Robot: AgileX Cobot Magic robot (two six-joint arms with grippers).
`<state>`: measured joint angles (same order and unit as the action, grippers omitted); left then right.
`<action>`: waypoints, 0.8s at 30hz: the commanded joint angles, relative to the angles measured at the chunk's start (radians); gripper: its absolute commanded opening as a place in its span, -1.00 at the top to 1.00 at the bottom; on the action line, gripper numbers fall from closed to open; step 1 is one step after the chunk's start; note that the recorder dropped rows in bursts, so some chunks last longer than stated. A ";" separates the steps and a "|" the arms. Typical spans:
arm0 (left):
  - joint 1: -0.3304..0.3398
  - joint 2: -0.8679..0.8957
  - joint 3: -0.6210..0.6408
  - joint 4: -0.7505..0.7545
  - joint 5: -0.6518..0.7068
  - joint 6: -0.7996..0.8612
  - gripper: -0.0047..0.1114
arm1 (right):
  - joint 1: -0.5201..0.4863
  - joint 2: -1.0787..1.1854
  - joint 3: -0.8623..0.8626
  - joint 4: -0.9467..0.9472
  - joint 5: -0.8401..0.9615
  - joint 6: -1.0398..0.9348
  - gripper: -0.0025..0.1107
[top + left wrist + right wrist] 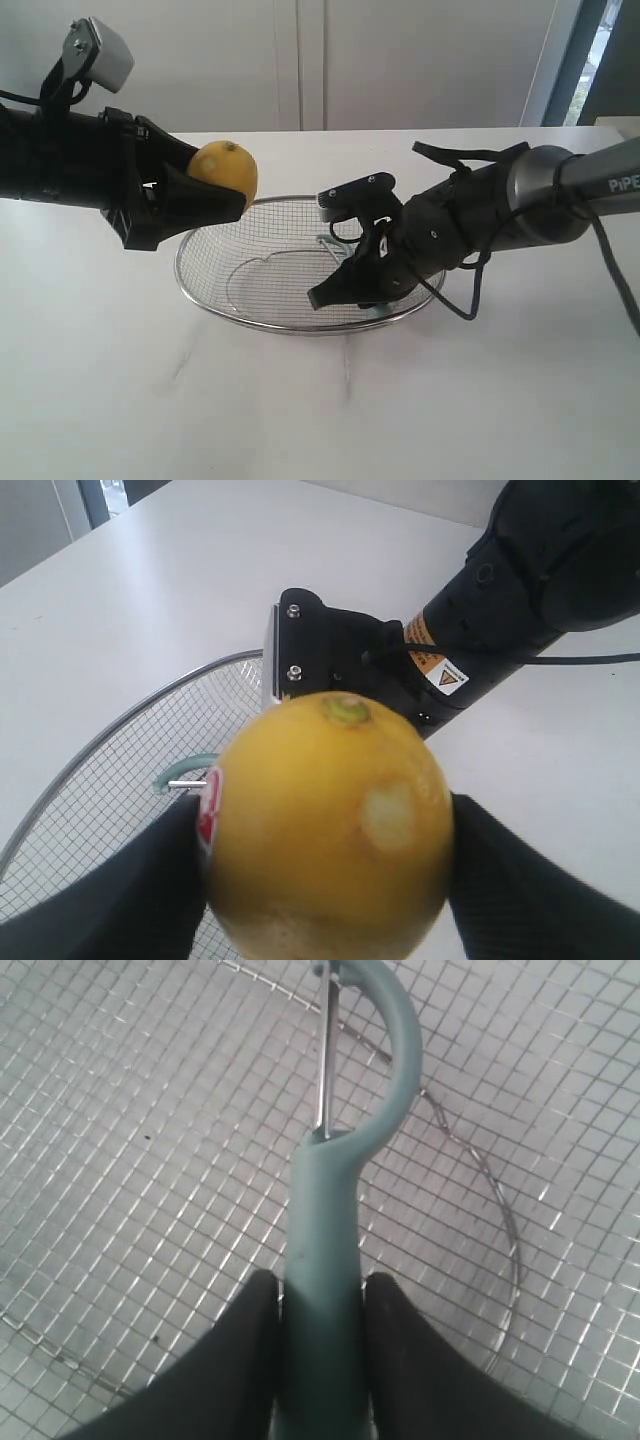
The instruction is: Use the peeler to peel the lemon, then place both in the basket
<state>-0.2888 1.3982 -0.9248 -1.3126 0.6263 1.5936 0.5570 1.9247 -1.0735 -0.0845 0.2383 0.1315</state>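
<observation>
My left gripper (215, 195) is shut on the yellow lemon (224, 171), holding it in the air over the left rim of the wire basket (205, 295). In the left wrist view the lemon (330, 830) fills the space between the two black fingers (120, 900); a red-and-white sticker and a pale peeled patch show on its skin. My right gripper (345, 285) reaches down inside the basket, shut on the teal handle of the peeler (325, 1260). The peeler's curved head and blade lie just over the mesh (120, 1160). A bit of the peeler (185, 770) shows past the lemon.
The basket stands on a white table (320, 410). The right arm's black body (480, 215) leans over the basket's right rim. A window strip is at the far right of the room.
</observation>
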 commanded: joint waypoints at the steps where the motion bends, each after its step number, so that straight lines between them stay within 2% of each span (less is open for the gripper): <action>1: -0.004 -0.002 0.004 -0.031 0.019 -0.001 0.92 | -0.009 -0.002 0.004 0.003 0.009 0.006 0.72; 4: -0.004 -0.002 0.004 -0.031 0.019 -0.001 0.92 | -0.009 -0.002 0.004 0.003 0.009 0.006 0.49; 5: -0.004 -0.002 0.004 -0.031 0.019 -0.001 0.92 | -0.009 -0.002 0.004 0.003 0.009 0.006 0.36; 7: -0.004 -0.002 0.004 -0.033 0.021 -0.001 0.92 | -0.009 -0.021 0.004 0.003 0.007 0.006 0.25; 12: -0.004 -0.002 0.004 -0.039 0.021 -0.001 0.92 | -0.009 -0.133 0.004 0.003 -0.001 0.004 0.21; 17: -0.004 -0.002 0.004 -0.039 0.021 -0.001 0.92 | -0.009 -0.360 -0.001 -0.008 0.033 -0.017 0.22; 20: -0.004 -0.002 0.004 -0.039 0.021 -0.001 0.92 | -0.009 -0.504 -0.001 -0.033 0.126 -0.114 0.22; 24: -0.004 -0.002 0.004 -0.039 0.021 -0.001 0.92 | -0.009 -0.721 -0.001 -0.146 0.381 -0.157 0.22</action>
<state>-0.2888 1.3982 -0.9248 -1.3144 0.6263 1.5936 0.5570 1.2696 -1.0735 -0.1722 0.5161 0.0000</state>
